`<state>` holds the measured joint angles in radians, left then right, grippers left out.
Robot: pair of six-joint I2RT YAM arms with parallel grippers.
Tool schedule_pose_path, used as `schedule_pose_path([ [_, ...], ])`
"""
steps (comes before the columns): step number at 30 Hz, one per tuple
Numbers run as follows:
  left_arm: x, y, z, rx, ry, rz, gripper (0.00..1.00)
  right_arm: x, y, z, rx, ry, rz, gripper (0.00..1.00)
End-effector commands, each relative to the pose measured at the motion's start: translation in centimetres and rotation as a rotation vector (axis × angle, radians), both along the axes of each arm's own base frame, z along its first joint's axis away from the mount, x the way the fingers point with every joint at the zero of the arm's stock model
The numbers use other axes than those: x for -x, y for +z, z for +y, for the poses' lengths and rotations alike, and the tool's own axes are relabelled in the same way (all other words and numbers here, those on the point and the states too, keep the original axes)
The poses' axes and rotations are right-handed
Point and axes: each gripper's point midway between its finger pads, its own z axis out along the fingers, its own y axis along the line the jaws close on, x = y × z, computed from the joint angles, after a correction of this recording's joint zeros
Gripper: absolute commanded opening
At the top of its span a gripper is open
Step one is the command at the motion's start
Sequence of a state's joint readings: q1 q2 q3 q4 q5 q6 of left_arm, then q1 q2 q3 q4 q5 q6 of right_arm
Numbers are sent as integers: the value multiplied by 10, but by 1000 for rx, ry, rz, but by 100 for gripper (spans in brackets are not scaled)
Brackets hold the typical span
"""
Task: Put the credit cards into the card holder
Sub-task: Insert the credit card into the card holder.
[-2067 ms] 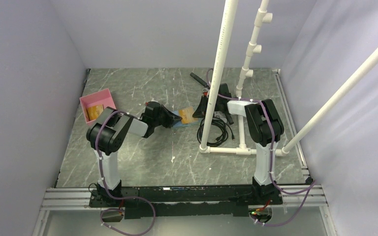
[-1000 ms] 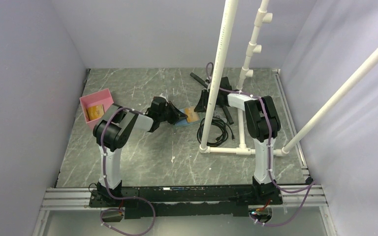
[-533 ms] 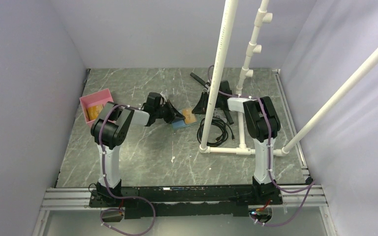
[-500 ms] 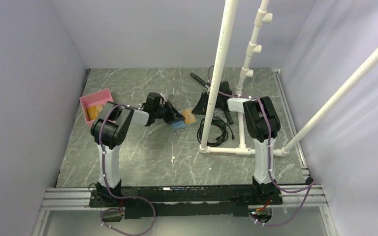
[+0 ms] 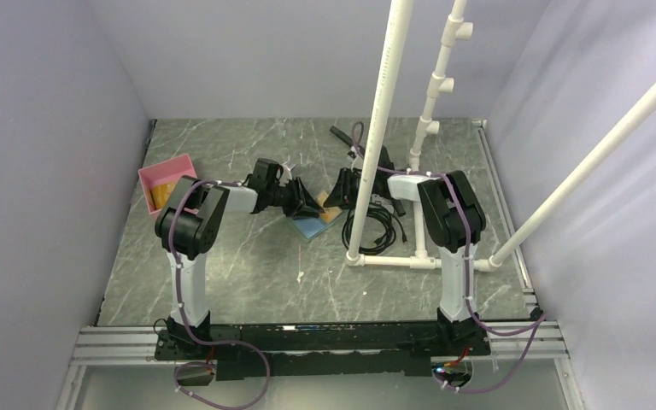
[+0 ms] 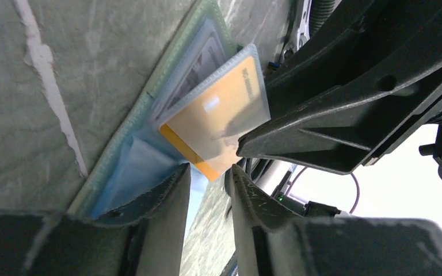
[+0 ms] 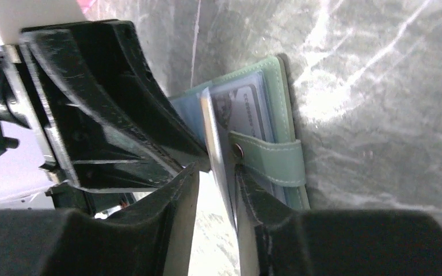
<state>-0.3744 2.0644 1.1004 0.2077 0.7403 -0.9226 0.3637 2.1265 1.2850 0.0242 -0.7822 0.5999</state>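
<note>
The card holder (image 5: 309,228) lies open on the table between my grippers, green outside, pale blue inside (image 6: 129,169). Its clear sleeves stand fanned up. One sleeve holds an orange credit card (image 6: 213,123), also seen in the top view (image 5: 331,216); another holds a grey printed card (image 7: 244,109). My left gripper (image 6: 207,172) is narrowly open, its tips just below the orange card's corner. My right gripper (image 7: 213,178) is narrowly open with a clear sleeve edge-on between its jaws, resting against the right finger. The green closure tab (image 7: 276,161) lies by that finger.
A pink tray (image 5: 149,178) at the left holds an orange-tan card (image 5: 164,195). A white pipe frame (image 5: 393,261) and a black cable coil (image 5: 382,226) stand just right of the card holder. A dark tool (image 5: 342,135) lies at the back.
The card holder and orange card have shifted nearer and a little lower in the top view. Both grippers have opened a little on either side of it.
</note>
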Motion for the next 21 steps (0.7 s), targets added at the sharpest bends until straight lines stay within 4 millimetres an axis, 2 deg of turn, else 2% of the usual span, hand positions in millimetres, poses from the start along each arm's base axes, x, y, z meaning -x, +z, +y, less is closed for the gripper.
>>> schedule_pose_path([
  [1,-1,26,4,-12,-24,-73,40,-1,21,-17,59,-22,-54,35],
  [8,2,46,11,-6,-24,-109,52,-6,24,-50,158,-68,-98,46],
  [11,6,56,17,-34,-35,-134,63,-4,25,-49,150,-55,-101,46],
  [16,19,70,36,-41,-5,-90,69,-6,27,-36,78,-51,-84,41],
  [17,26,67,46,-59,23,-72,91,-7,26,-35,75,-54,-84,41],
  [18,30,68,56,-80,51,-69,98,-8,24,-34,73,-56,-82,40],
  [21,49,59,78,-155,95,-10,99,-5,17,-28,71,-50,-68,36],
])
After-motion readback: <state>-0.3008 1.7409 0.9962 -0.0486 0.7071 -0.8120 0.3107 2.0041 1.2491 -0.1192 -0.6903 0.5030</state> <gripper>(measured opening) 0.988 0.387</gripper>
